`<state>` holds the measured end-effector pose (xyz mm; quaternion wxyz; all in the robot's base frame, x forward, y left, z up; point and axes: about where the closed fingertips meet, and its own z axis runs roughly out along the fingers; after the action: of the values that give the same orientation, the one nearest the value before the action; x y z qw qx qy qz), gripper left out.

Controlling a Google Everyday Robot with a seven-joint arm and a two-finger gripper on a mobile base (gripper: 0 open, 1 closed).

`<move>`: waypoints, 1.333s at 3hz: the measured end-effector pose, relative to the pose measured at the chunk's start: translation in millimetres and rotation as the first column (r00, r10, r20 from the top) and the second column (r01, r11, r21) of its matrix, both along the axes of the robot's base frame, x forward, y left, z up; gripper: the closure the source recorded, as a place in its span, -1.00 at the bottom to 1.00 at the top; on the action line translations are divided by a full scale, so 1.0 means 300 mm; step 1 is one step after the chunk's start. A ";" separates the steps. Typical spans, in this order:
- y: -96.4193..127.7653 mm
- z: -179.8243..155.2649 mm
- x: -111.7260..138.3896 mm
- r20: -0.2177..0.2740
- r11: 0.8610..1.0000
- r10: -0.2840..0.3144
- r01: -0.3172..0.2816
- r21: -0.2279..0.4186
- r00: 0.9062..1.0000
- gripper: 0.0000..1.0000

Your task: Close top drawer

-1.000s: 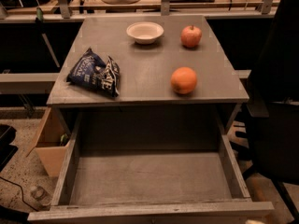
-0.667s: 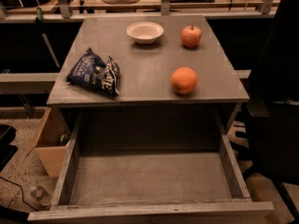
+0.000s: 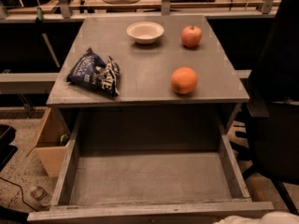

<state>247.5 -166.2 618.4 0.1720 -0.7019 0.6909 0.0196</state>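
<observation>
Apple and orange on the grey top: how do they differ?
The apple is reddish with a dimpled top; the orange is plain orange. The apple sits farther back, beside the white bowl; the orange sits nearer the open top drawer. Both are round and rest apart from the gripper, at the bottom edge.

- White bowl point(image 3: 145, 31) sits upright near the far edge of the worktop point(image 3: 145, 66).
- Red apple point(image 3: 191, 36) stands just right of it.
- Orange point(image 3: 184, 80) rests towards the near right corner.
- Dark blue chip bag point(image 3: 95, 73) lies along the left edge.
- Open cardboard box point(image 3: 49, 143) on the floor, left.
- Black chair point(image 3: 275, 101) stands right.
</observation>
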 end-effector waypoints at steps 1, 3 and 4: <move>0.064 -0.028 0.124 0.045 0.998 0.054 -0.055 0.036 0.998 1.00; 0.132 -0.027 0.255 0.099 0.994 0.092 -0.097 0.046 0.991 1.00; 0.174 -0.007 0.346 0.131 0.992 0.114 -0.120 0.035 0.985 1.00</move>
<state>351.4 -114.0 616.4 0.2298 -0.7372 0.6354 -0.0008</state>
